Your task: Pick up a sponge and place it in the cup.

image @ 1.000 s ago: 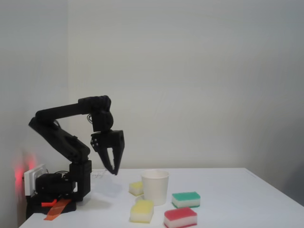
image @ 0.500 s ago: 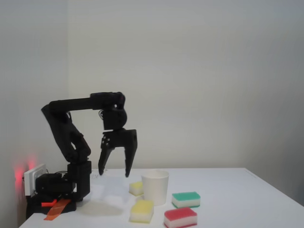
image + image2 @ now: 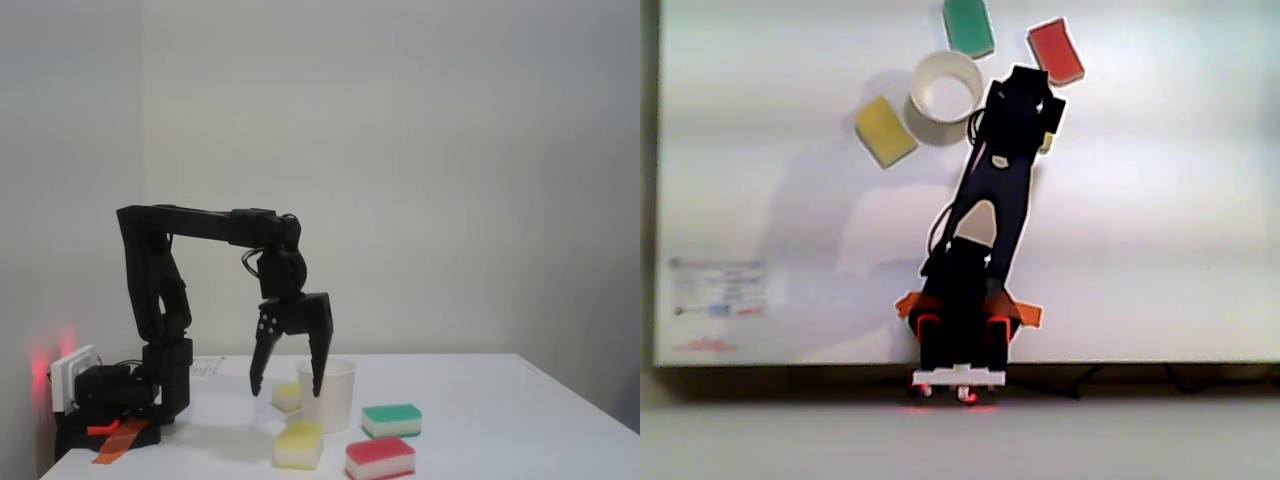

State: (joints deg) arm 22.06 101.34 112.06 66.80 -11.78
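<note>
In the fixed view the sponge [image 3: 300, 445], yellow on top and white below, lies on the white table in front of the cup [image 3: 328, 393]. The cup is a white paper cup standing upright. My gripper [image 3: 287, 388] hangs open, fingers pointing down and apart, with nothing between them, above the sponge and level with the cup. In the other view the gripper [image 3: 1028, 108] covers the sponge, and a yellow corner of the sponge [image 3: 1045, 143] peeks out at its right. There the cup [image 3: 915, 105] stands just left of the gripper.
A smaller-looking pale yellow sponge [image 3: 286, 397] [image 3: 886, 131] lies on the cup's far side. A green-topped sponge [image 3: 392, 420] [image 3: 968, 25] and a red-topped sponge [image 3: 380, 457] [image 3: 1055, 50] lie nearby. The arm's base [image 3: 120, 395] stands at the table's left end.
The arm has stretched out to the right and the gripper has moved from near the base to beside the cup. Its fingers have spread open.
</note>
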